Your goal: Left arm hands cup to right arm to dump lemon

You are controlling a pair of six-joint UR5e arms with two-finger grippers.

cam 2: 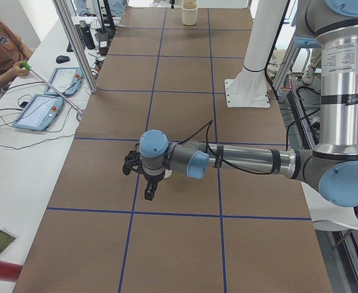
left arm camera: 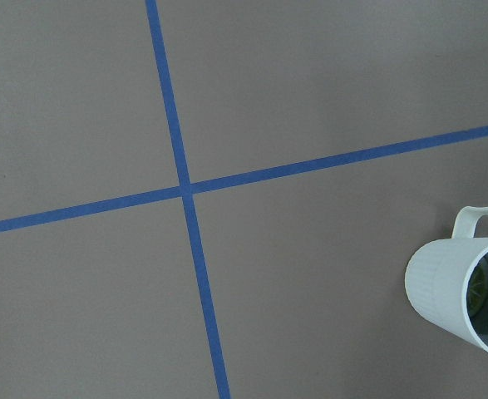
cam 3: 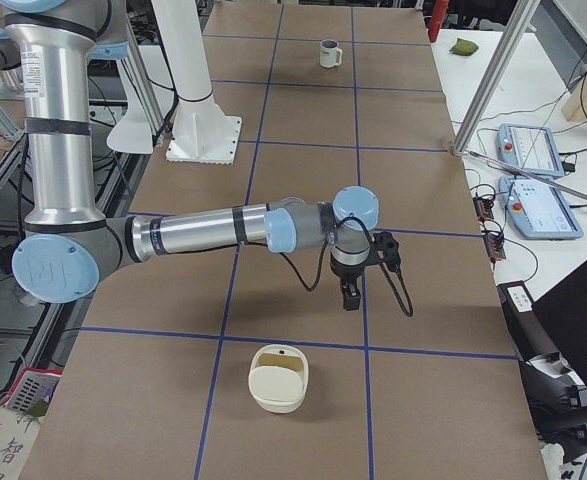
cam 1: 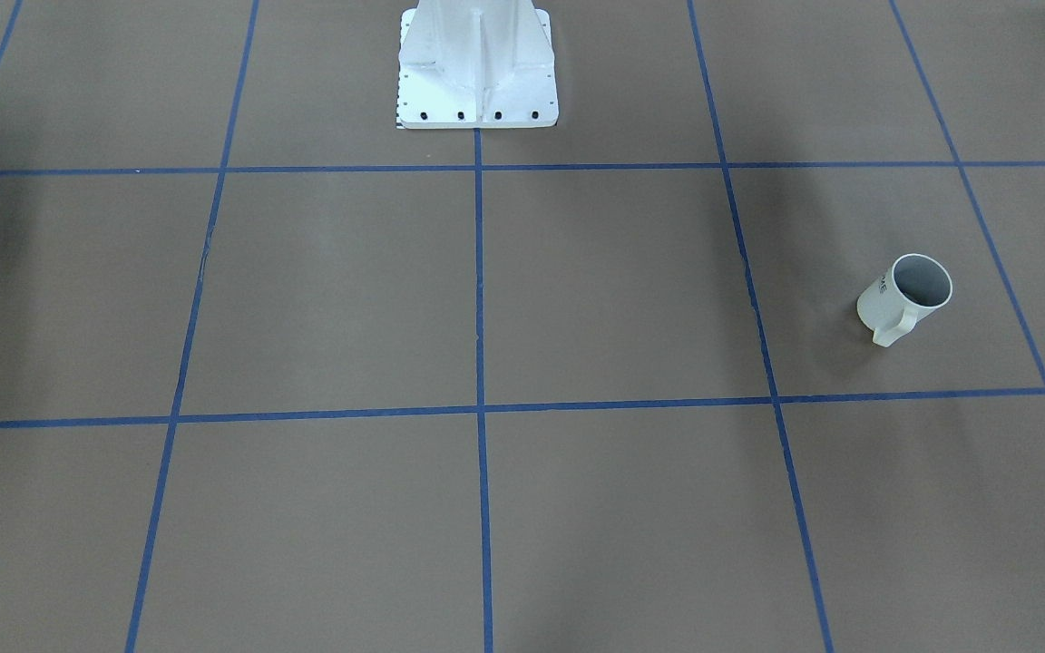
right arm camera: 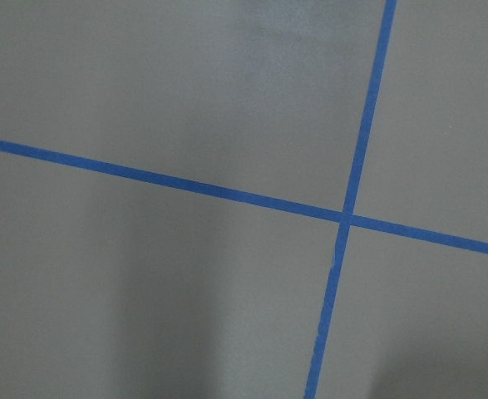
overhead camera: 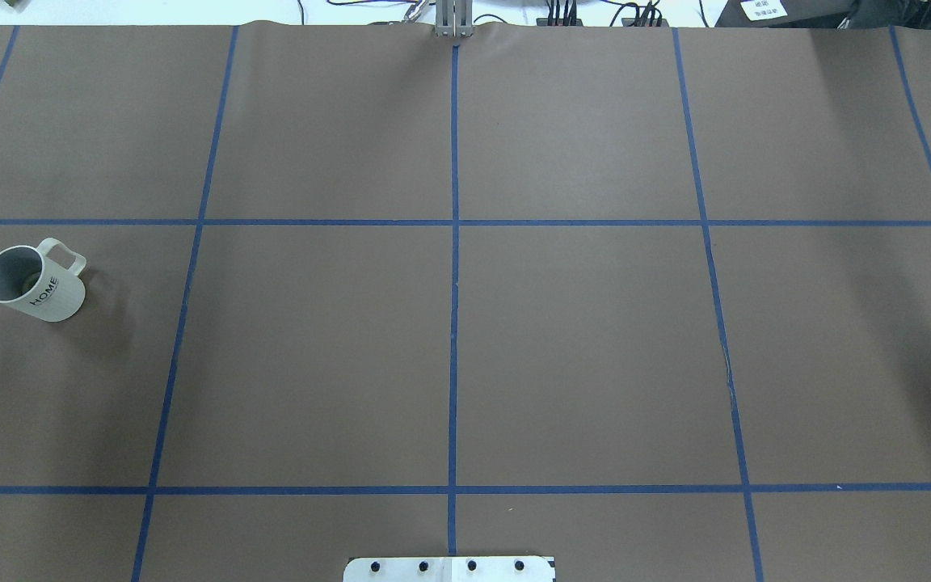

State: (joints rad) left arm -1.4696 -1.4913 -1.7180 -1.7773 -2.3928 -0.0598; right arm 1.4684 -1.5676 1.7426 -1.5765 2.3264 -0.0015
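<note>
The overhead and front views look steeply down on the taped tabletop [overhead camera: 579, 339] from opposite sides — both catch the white mug [overhead camera: 33, 283] and the base plate [overhead camera: 449, 568]. Two end views look along it from farther back. Each wrist camera faces straight down, close in — the one by the left pincer [cam 2: 149, 195] catches the mug at its frame's edge.
</note>
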